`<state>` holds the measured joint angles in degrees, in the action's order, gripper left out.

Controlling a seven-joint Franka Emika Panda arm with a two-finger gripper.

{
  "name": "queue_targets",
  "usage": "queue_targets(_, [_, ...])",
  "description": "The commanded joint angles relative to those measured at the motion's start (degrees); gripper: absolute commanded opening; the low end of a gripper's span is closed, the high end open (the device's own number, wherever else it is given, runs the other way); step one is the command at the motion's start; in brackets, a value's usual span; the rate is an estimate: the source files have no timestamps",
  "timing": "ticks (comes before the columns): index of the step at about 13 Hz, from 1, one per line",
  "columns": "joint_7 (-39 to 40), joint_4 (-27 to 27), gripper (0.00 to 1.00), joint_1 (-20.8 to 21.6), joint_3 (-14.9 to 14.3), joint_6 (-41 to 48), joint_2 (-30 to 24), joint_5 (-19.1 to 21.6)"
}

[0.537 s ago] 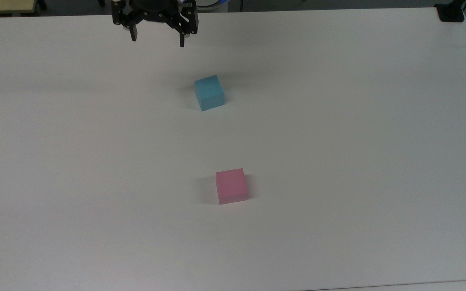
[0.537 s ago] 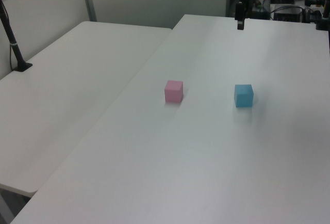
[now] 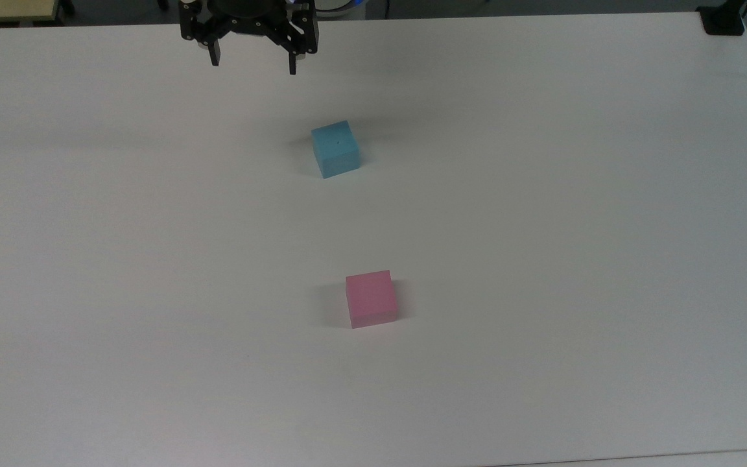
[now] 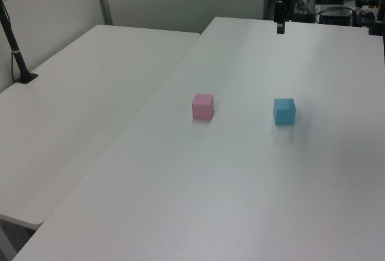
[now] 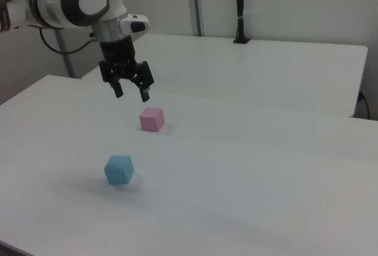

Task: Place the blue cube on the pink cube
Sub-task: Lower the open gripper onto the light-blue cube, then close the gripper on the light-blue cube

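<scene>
So the gripper [image 3: 253, 65] is hanging in the air up at the far edge of the white table [image 3: 574, 227], fingers spread wide with nothing between them. In the right view it sits well above the surface, nowhere near touching anything.

The blue cube [image 3: 335, 148] is sitting flat on the table, a bit nearer than the gripper and slightly to the top view's right of it. The pink cube [image 3: 371, 298] is nearer again, well apart from the blue one, with bare table between them. Both are turned a little relative to the table edges.

Handling-wise, my guess is the blue cube is light, matte and probably foam-ish, so not slippery and not fragile, though it might squish slightly if pinched hard. It looks narrower than the open fingers, so it should fit. I'd grab it on two opposite side faces, around mid-height, with the wrist turned to match the cube's skew so it doesn't twist when squeezed. Gentle grip should do.
</scene>
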<state>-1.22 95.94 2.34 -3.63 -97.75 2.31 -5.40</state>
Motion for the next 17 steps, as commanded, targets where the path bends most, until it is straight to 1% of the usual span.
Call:
queue_targets(1, [3.1, -1.3, 1.00, 0.6, -0.5, 1.0, 0.7, 1.0])
queue_targets(3, [4.0, -1.1, 1.00, 1.0, -0.5, 0.9, 1.4, 1.2])
queue_targets(4, [4.5, -0.8, 1.00, 2.3, -0.5, 0.4, 2.2, 1.3])
queue_targets(5, [4.8, 1.0, 1.00, 4.6, -1.3, -1.1, 3.2, 1.1])
queue_targets(6, [5.7, 2.7, 1.00, 7.3, -2.8, -3.4, 3.9, 1.1])
queue_targets(8, [9.5, 7.4, 1.00, 12.6, -5.1, -6.0, 5.0, 0.8])
queue_targets(9, [11.5, 10.3, 1.00, 15.5, -6.9, -6.4, 4.9, 0.6])
queue_targets(10, [12.6, 13.3, 1.00, 17.8, -8.4, -8.0, 4.7, 0.4])
queue_targets(11, [12.6, 16.8, 1.00, 19.2, -9.0, -11.6, 4.6, 0.2])
queue_targets(13, [12.6, 22.4, 1.00, 19.5, -9.0, -18.1, 4.9, -1.6])
queue_targets(14, [12.6, 23.9, 1.00, 19.5, -9.0, -20.2, 5.5, -2.3])
queue_targets(15, [12.6, 24.0, 1.00, 19.5, -9.0, -21.0, 6.8, -2.4])
queue_targets(17, [12.4, 23.9, 1.00, 19.0, -9.0, -21.3, 7.5, -2.4])
